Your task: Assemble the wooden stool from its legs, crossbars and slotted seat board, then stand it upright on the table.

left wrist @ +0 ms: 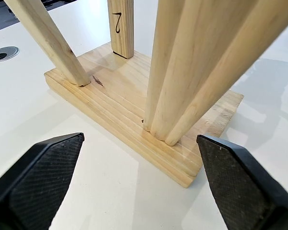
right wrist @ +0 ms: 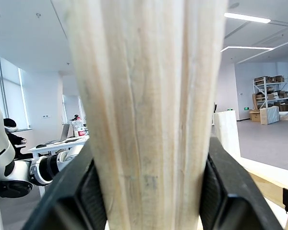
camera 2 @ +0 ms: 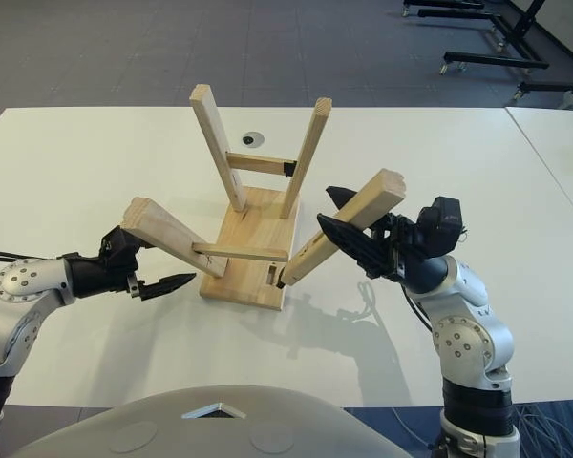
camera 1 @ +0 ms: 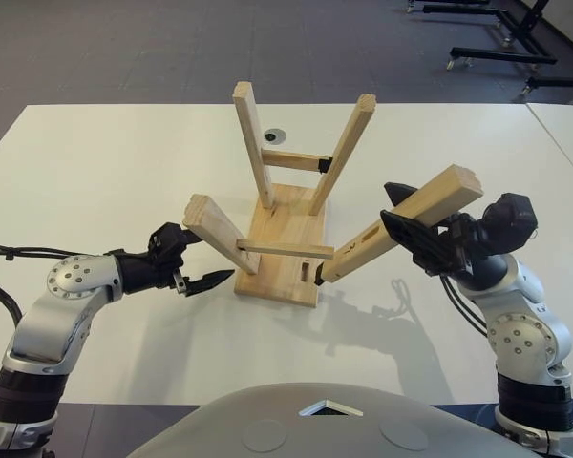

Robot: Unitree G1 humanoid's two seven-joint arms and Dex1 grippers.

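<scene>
Left eye view: right gripper (camera 1: pixel 403 216) clamps a leaning leg (camera 1: pixel 358 253) off the seat board (camera 1: pixel 279 239) mid-tabletop; left gripper (left wrist: pixel 140 140) gapes wide beside it.

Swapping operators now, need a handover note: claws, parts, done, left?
Left claw: open, empty, low by the near corner of the seat board.
Right claw: shut on the near-right leg, which leans outward, foot off the board.
Done: board flat on the table; two far legs stand in it, joined by a crossbar.
Near-left leg leans outward; second crossbar sits in it, other end free.
Left: probably seat both near legs straight, then flip the stool.
</scene>
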